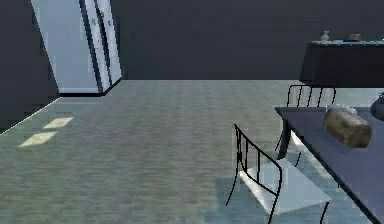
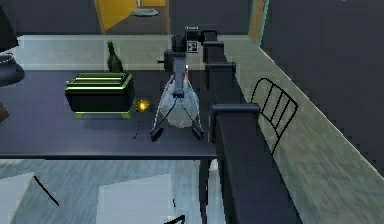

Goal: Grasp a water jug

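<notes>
The jug [image 2: 177, 110], pale, probably rigid, smooth-walled and heavy if filled, stands on the desk [image 2: 60, 135] just beside the toaster [image 2: 100, 92], at the end effector [image 2: 180, 128], whose load cannot be determined; recommended grip point: handle or narrow upper body.

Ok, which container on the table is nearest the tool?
The pale rounded jug, right at the tool; the dark green bottle stands farther off, beyond the toaster.
</notes>
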